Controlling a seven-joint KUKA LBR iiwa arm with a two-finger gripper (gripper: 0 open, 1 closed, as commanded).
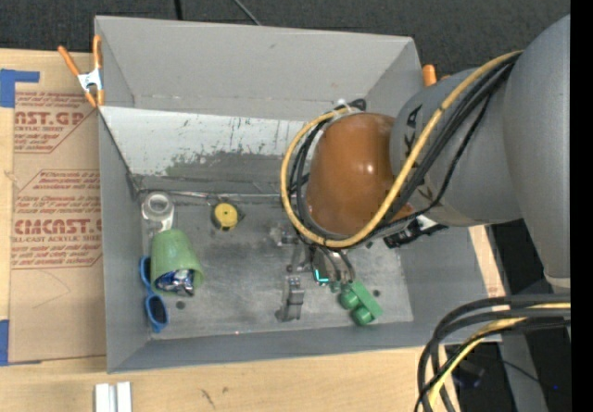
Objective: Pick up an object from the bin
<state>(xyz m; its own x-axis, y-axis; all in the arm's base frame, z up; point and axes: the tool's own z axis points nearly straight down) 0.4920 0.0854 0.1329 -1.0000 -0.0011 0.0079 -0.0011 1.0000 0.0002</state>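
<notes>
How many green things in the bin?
2: green cup by the left wall; small green piece in the near right corner. The arm could hide more.

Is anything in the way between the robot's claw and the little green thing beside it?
Nothing visible. The gripper hangs over bare bin floor, and the green chunky piece lies just right of it in the view. The green cup and yellow piece lie far left.
</notes>
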